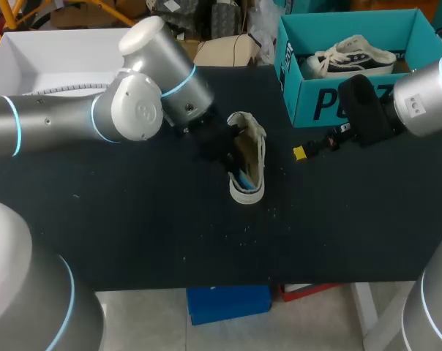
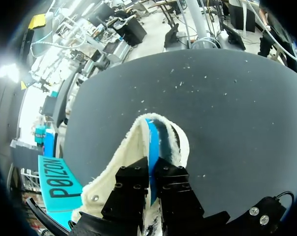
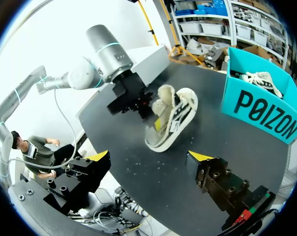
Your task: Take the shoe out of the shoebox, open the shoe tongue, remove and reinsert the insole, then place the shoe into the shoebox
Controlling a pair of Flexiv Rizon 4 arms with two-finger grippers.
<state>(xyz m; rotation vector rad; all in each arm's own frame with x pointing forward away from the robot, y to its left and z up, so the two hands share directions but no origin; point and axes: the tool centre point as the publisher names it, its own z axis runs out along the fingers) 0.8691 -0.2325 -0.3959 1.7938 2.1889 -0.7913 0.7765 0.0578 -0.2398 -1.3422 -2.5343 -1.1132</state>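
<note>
Insole [image 2: 152, 140], mid-frame, is clamped in the left gripper [image 2: 152, 183]; slide it in line with the shoe [image 1: 252, 150]. Right gripper [image 3: 149, 157], fingers apart, could steady it.

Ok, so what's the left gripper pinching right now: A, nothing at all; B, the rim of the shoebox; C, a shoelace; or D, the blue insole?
D: in the left wrist view the left gripper has a finger on each side of the blue insole, which stands on edge in the opening of the cream shoe.
</note>
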